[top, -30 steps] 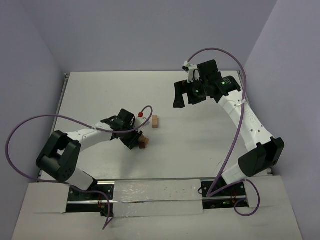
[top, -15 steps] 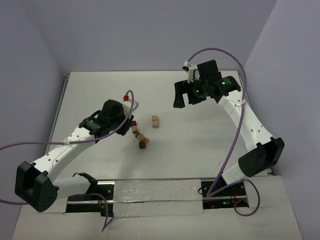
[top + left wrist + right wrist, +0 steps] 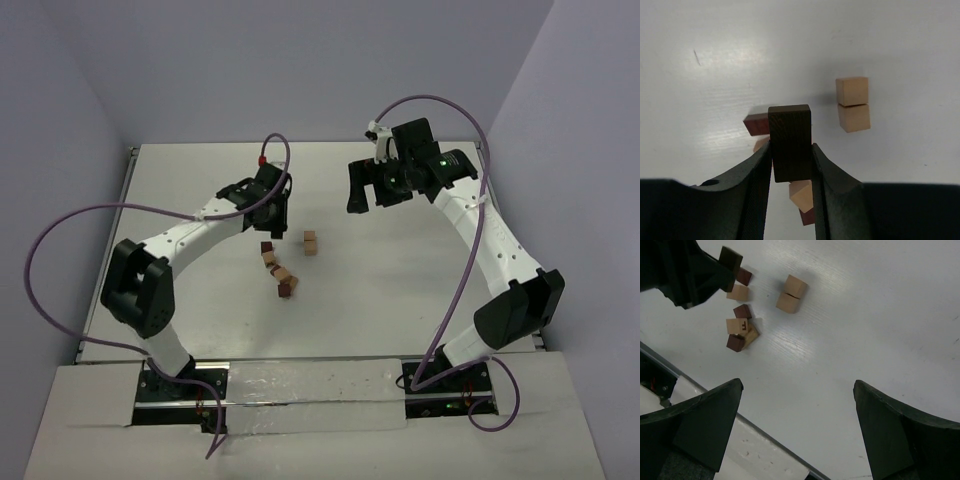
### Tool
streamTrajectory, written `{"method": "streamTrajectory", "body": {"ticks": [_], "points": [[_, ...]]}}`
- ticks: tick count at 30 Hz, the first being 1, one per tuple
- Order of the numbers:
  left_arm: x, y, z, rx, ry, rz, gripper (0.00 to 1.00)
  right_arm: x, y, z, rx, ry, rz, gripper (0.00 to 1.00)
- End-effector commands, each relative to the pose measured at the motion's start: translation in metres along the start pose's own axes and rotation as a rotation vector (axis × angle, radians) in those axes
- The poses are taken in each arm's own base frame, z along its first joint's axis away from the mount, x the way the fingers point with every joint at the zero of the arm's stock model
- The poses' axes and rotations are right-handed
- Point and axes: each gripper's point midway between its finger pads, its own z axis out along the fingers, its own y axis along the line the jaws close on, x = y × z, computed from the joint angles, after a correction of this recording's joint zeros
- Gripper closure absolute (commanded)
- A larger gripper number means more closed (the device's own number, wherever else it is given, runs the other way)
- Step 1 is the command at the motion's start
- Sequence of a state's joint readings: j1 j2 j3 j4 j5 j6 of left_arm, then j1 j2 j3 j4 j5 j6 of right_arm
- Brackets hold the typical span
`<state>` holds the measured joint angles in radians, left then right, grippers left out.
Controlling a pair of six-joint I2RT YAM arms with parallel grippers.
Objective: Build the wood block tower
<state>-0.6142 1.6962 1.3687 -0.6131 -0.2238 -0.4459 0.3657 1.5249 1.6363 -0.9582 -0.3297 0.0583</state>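
The left gripper (image 3: 277,208) is no longer down among the loose wood blocks (image 3: 277,270) near-left of the tan pair (image 3: 311,243). It now hangs higher, left of that pair, with a dark brown block (image 3: 789,135) pinched upright between its fingers. The loose wood blocks, mostly covered a second ago, now lie in the open as a short crooked row. The left arm (image 3: 190,232), stretched out long and low half a second ago, is folded again, its elbow nearer the tan pair.
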Motion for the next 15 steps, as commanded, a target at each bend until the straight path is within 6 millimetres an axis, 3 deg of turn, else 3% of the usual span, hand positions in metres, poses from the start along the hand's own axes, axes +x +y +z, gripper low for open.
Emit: {"method": "streamTrajectory", "body": {"ticks": [1, 8, 15], "points": [[-0.008, -0.021, -0.001, 0.001, 0.015, -0.142, 1.0, -0.024, -0.011, -0.014, 0.067, -0.092, 0.016, 0.0], [0.001, -0.051, 0.006, -0.027, 0.017, -0.108, 1.0, -0.027, -0.026, -0.022, 0.09, -0.118, 0.061, 0.0], [0.008, -0.077, 0.022, 0.02, 0.066, -0.123, 1.0, -0.027, -0.028, -0.027, 0.096, -0.133, 0.065, 0.0]]}}
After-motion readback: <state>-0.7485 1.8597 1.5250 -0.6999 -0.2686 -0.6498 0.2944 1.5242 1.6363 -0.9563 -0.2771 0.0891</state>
